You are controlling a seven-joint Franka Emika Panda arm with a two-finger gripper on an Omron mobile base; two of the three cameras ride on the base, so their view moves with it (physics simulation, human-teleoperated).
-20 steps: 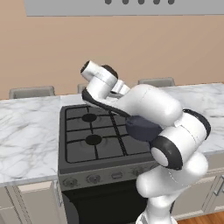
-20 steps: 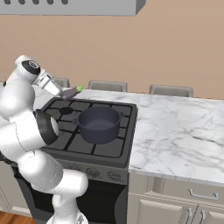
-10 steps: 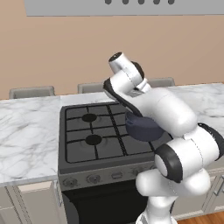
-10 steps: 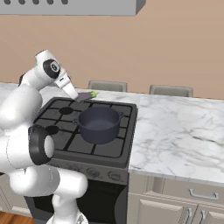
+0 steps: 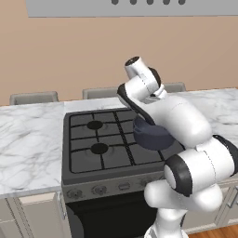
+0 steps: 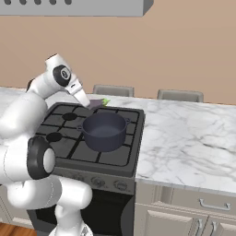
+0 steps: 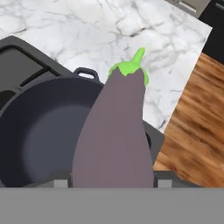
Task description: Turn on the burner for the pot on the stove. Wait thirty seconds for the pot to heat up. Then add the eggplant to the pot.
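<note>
The dark blue-grey pot [image 6: 104, 131] stands on the right side of the stove [image 6: 62, 140]; in the left base view the pot [image 5: 149, 135] is partly hidden by my arm. My gripper [image 6: 91, 102] is shut on the dull-purple eggplant [image 6: 98, 103], whose green stem points right, in the air just over the pot's far rim. In the hand view the eggplant [image 7: 116, 135] hangs lengthwise over the pot [image 7: 37, 135], with the stem end past its rim and side handle.
The stove's left burners [image 5: 95, 137] are bare and its knobs [image 5: 100, 189] run along the front. Marble counter [image 6: 189, 138] spreads to both sides. Chair backs [image 6: 179, 95] stand behind it and the range hood [image 6: 73, 7] hangs above. Wooden floor [image 7: 192, 135] lies beyond the counter edge.
My arm has swung right across the back of the stove with the eggplant in its grip, from the left rear corner to just over the pot. The pot has stayed put.
</note>
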